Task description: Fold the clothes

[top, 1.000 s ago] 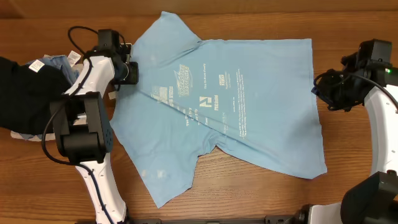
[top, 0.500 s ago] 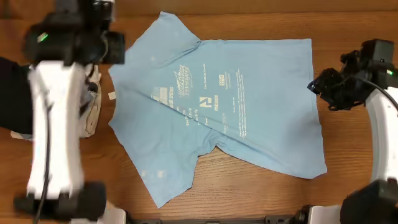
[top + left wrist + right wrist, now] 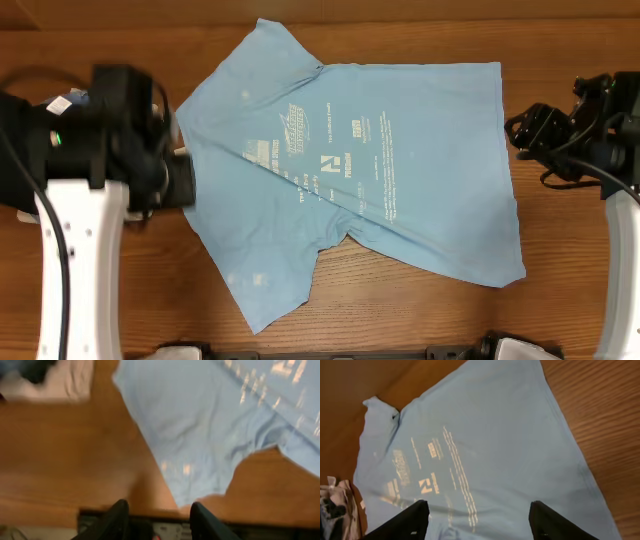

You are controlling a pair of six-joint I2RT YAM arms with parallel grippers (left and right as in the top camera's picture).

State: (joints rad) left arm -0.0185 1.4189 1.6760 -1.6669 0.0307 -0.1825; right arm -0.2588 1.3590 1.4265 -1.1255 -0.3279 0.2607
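The light-blue T-shirt (image 3: 350,170) lies spread flat on the wooden table, with small white print across its middle. It also shows in the left wrist view (image 3: 210,425) and the right wrist view (image 3: 485,450). My left gripper (image 3: 176,180) is raised beside the shirt's left edge. In the left wrist view its fingers (image 3: 157,522) are open and empty, above bare wood near a shirt corner. My right gripper (image 3: 528,128) hovers just off the shirt's right edge. In the right wrist view its fingers (image 3: 477,525) are wide open and empty, above the cloth.
A pile of other garments lies at the far left of the table: a black one (image 3: 20,130) and pale ones (image 3: 75,100), with a white cloth in the left wrist view (image 3: 65,380). The table's front edge (image 3: 260,527) shows in the left wrist view.
My left arm has lifted off the shirt's upper left edge and swung toward the front, blurred in motion. My right gripper has drawn slightly right, off the shirt. The shirt has not moved.
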